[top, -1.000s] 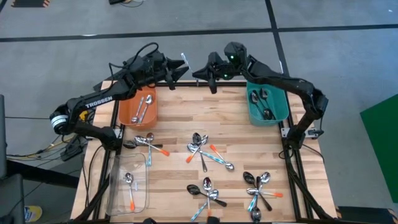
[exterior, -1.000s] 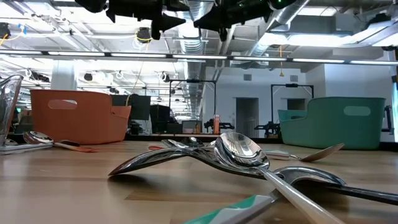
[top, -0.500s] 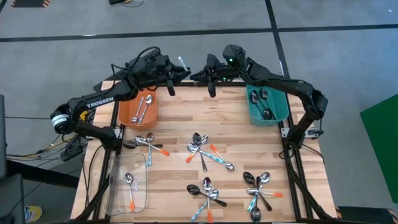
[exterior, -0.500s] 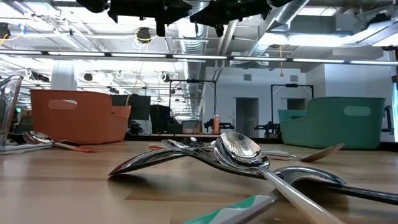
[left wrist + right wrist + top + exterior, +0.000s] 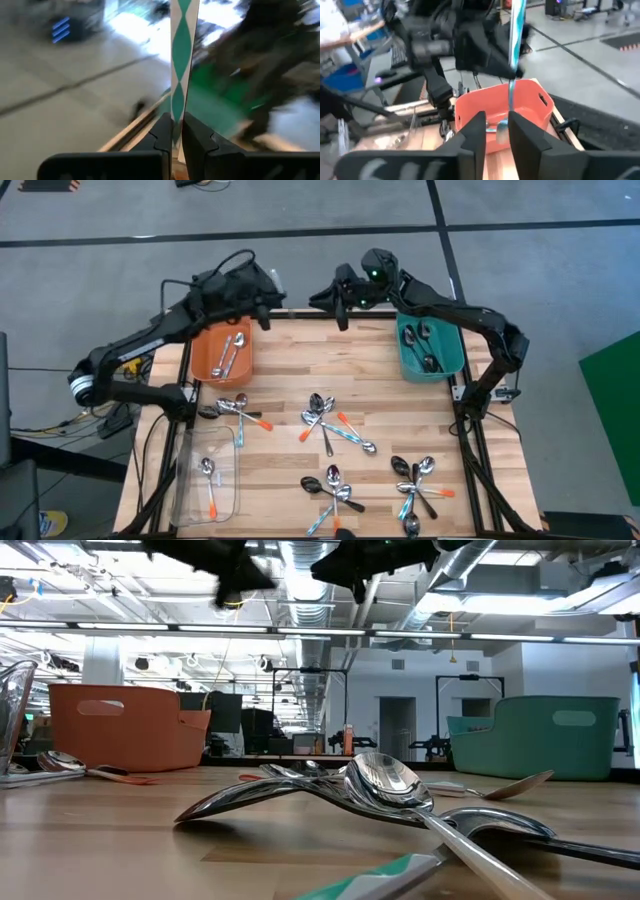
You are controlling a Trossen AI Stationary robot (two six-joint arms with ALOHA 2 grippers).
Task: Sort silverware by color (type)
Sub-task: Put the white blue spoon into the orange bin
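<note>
Bins: one orange (image 5: 222, 352), one teal (image 5: 430, 350).

My two arms are matte black with looping black cables; behind the right arm's (image 5: 455, 308) jaws glows a green light.

Left wrist view. The left arm's dark two-fingered gripper (image 5: 178, 137) was closed on a thin, flat handle patterned in white and teal-green diamonds (image 5: 182, 55), which stood upright out of the fingers (image 5: 161, 134). Behind lay a pale wooden bench edge (image 5: 135, 127), grey floor (image 5: 60, 107) and a blurred dark shape (image 5: 272, 60).
</note>
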